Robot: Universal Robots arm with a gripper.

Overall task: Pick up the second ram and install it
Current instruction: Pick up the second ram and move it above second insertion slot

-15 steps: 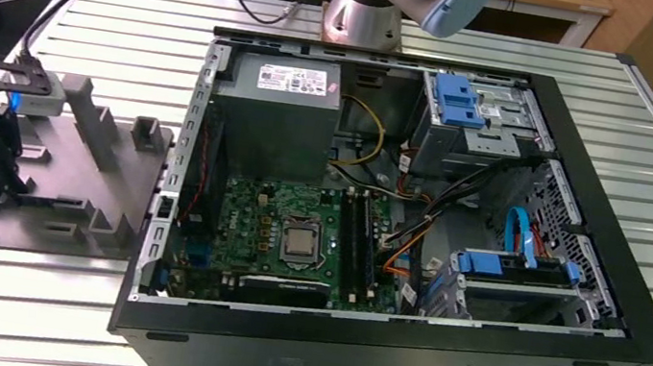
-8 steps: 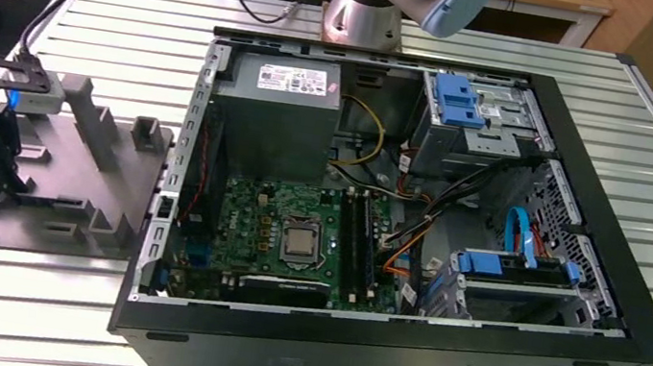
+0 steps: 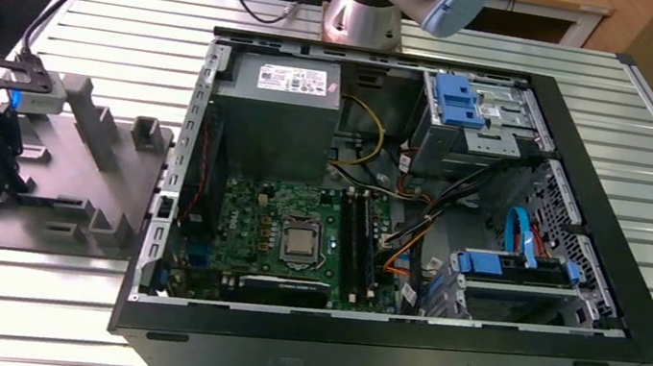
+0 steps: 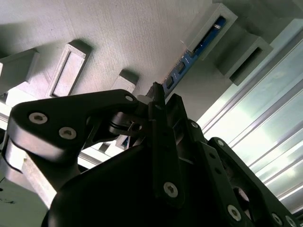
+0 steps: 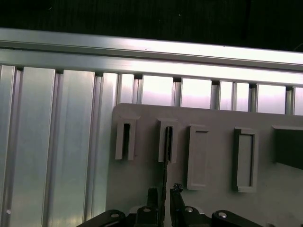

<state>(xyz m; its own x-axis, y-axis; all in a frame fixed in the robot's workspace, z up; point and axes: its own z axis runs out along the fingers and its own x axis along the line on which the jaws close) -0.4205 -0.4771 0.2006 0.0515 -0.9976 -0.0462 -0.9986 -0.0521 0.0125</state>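
The ram (image 4: 191, 56) looks light, thin and stiff, but easy to hurt. I think the best hold is a soft pinch on its two flat sides, near the middle. It stands on its edge in the slots of the tray (image 3: 97, 158), by the bench (image 3: 649, 105) edge on the exterior view's left. My arm bends down over the tray. My end effector (image 5: 164, 191) sits around the ram. I cannot tell if it grips.

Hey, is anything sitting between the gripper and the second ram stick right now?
Nothing visible. The gripper sits right at the second ram, which stands on edge in a slot of the grey fixture tray.
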